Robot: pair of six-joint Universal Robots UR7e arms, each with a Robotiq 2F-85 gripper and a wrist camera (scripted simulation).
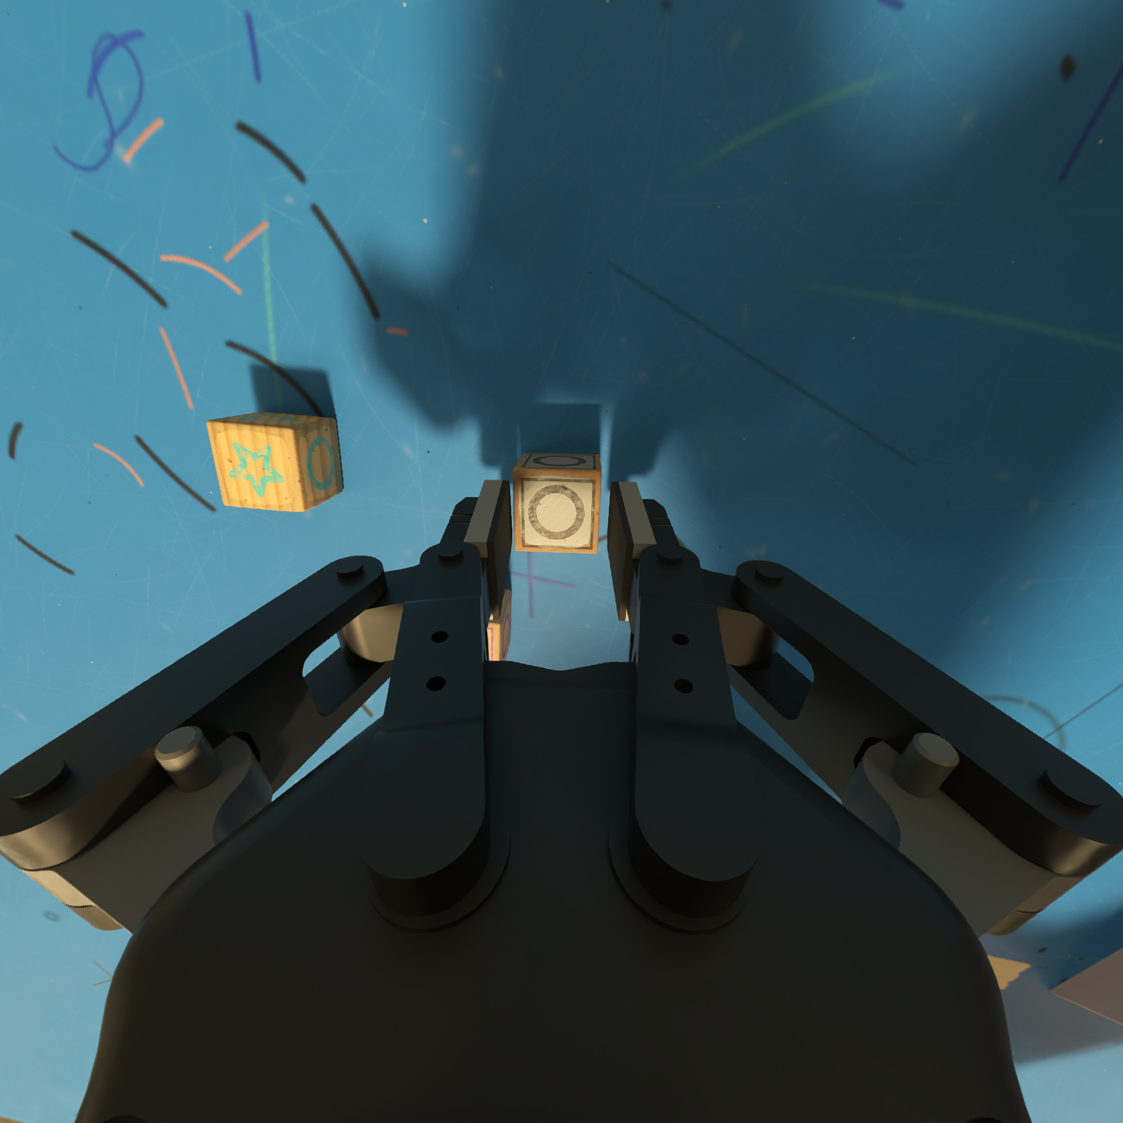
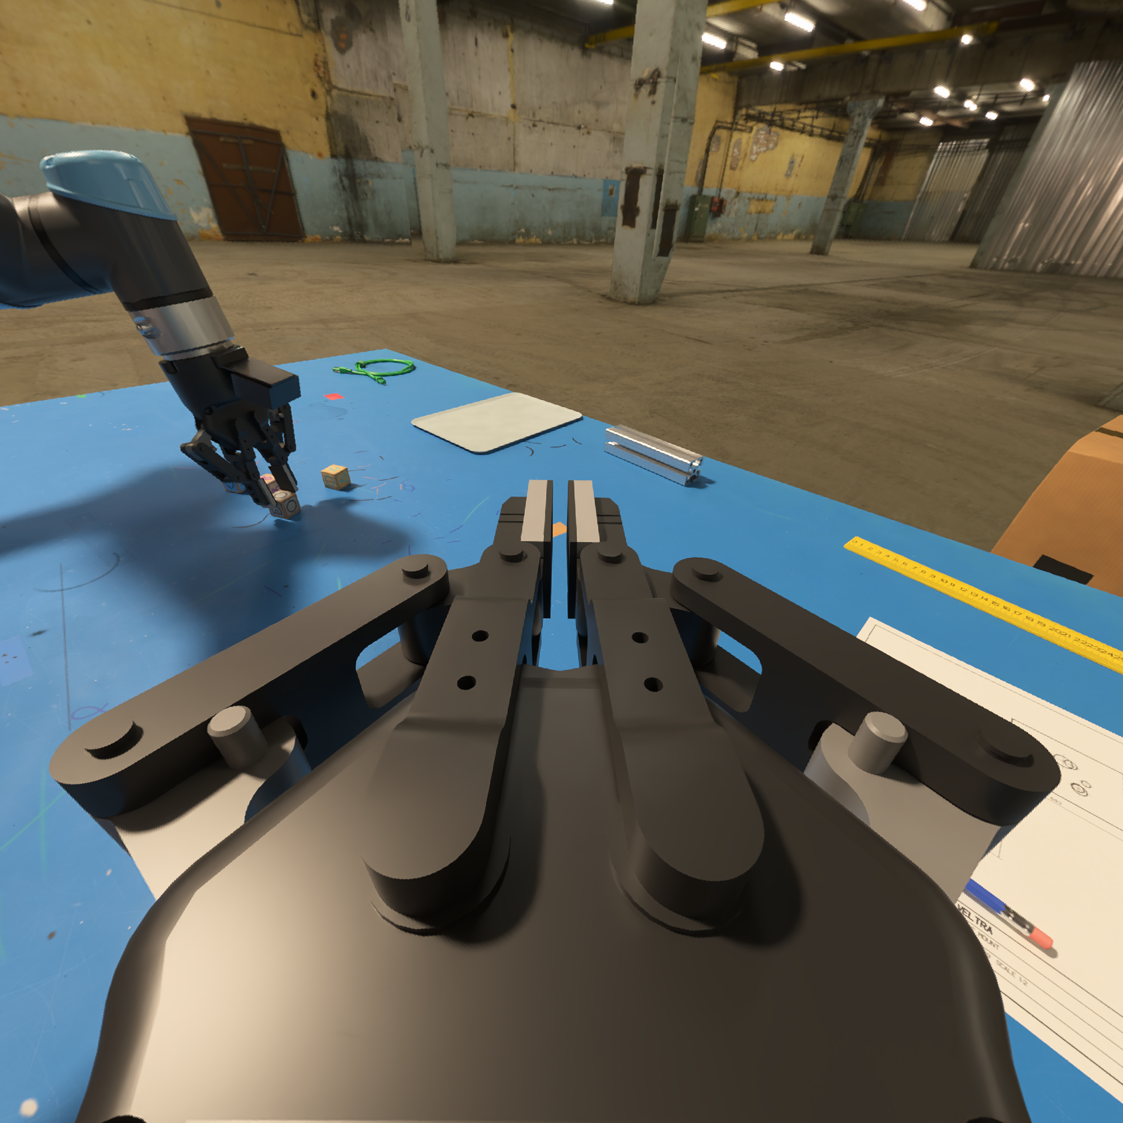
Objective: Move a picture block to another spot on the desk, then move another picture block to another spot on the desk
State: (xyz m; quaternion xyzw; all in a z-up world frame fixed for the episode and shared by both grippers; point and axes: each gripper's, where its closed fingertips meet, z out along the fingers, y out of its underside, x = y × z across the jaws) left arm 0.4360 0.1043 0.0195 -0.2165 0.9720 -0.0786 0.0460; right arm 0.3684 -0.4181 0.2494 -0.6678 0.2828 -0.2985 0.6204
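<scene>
In the left wrist view, the left gripper [image 1: 558, 516] is seen lowered over the blue desk [image 1: 790, 304], its fingers spread to either side of a wooden picture block with a grey ring [image 1: 555, 510] on its white faces. A narrow gap is visible between each pad and the block's sides, so the jaws are parted and the block is not clamped; it sits between the fingertips, in the gripper's shadow. Whether the block rests on the desk cannot be told from this view. A second picture block with a teal star [image 1: 273, 463] and a teal ring on its adjacent face is found to the left, well apart from the fingers, among black and orange scribbles. A sliver of a third block [image 1: 499, 632] is glimpsed behind the left finger.

In the right wrist view, the right gripper [image 2: 560, 510] is held above the desk [image 2: 182, 607], well away from the blocks, with its pads drawn almost together and nothing between them. The left gripper [image 2: 276, 489] is seen far off on the left, tilted down at the ring block [image 2: 287, 504], with the star block [image 2: 335, 476] just to its right. Farther back, a green cable [image 2: 380, 368], a white tray [image 2: 497, 420] and an aluminium profile [image 2: 653, 454] are laid out. A yellow ruler [image 2: 984, 604], a drawing sheet [image 2: 1033, 820] and a pen [image 2: 1009, 914] are placed at the right edge, beside a cardboard box [image 2: 1075, 498].
</scene>
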